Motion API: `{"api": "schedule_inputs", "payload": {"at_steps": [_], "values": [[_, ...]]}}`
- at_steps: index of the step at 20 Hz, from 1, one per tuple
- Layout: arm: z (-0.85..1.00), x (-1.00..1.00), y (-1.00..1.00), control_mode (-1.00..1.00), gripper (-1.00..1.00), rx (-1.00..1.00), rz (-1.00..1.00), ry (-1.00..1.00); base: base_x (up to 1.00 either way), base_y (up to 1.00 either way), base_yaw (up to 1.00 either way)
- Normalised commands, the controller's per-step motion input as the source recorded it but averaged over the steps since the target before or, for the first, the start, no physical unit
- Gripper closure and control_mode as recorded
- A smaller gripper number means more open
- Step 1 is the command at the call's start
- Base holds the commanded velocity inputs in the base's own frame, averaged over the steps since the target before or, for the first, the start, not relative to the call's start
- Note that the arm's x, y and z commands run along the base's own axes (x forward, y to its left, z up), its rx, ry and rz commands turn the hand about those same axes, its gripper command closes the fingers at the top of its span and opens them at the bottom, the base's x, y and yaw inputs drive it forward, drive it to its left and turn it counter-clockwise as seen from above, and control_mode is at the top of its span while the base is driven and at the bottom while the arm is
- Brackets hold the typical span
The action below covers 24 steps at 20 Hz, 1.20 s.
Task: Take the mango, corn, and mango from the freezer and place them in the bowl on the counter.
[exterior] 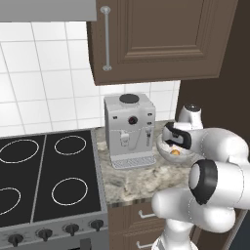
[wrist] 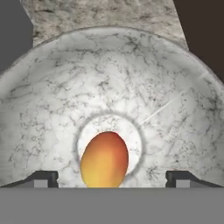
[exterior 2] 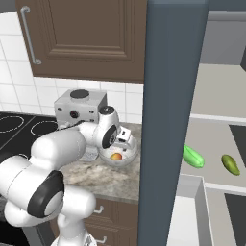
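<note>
An orange-yellow mango (wrist: 105,159) lies loose at the bottom of the whitish speckled bowl (wrist: 52,96). My gripper (wrist: 111,177) hangs just above it, open, its fingertips (wrist: 43,177) wide on either side and clear of the fruit. The bowl (exterior: 162,145) (exterior 2: 130,153) stands on the counter (exterior: 132,180) right of the coffee machine, with the mango (exterior: 175,152) (exterior 2: 116,156) in it and the gripper (exterior 2: 123,144) over it. The freezer (exterior 2: 173,120) stands open at the right. On its shelf lie a bright green long item (exterior 2: 193,156), perhaps the corn, and an olive-green oval item (exterior 2: 230,164).
A grey coffee machine (exterior: 129,129) (exterior 2: 79,108) stands close to the bowl's left. A black stove top (exterior: 44,176) adjoins the counter. A brown wall cabinet (exterior: 156,39) hangs overhead. The freezer door edge stands close to the bowl's right.
</note>
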Motion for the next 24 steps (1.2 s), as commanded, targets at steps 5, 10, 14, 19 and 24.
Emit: {"api": "schedule_inputs", "payload": {"at_steps": [5, 10, 14, 19, 24], "values": [[0.49, -0.47, 0.0, -1.0, -1.0, -0.01, 0.0, -0.12, 0.0, 0.0, 0.0], [0.4, -0.86, 0.06, -1.0, -1.0, -0.05, 0.0, -0.11, 0.0, 0.0, 0.0], [0.48, -0.83, 0.22, -1.0, -1.0, -0.04, 0.0, -0.04, 0.0, 0.0, 0.0], [0.62, -0.54, 0.05, -1.0, -1.0, 0.0, -0.01, 0.0, 0.0, 0.0, 0.0], [0.62, -0.38, 0.05, -1.0, -1.0, 0.0, 0.0, 0.0, 0.0, 0.0, 0.0]]}}
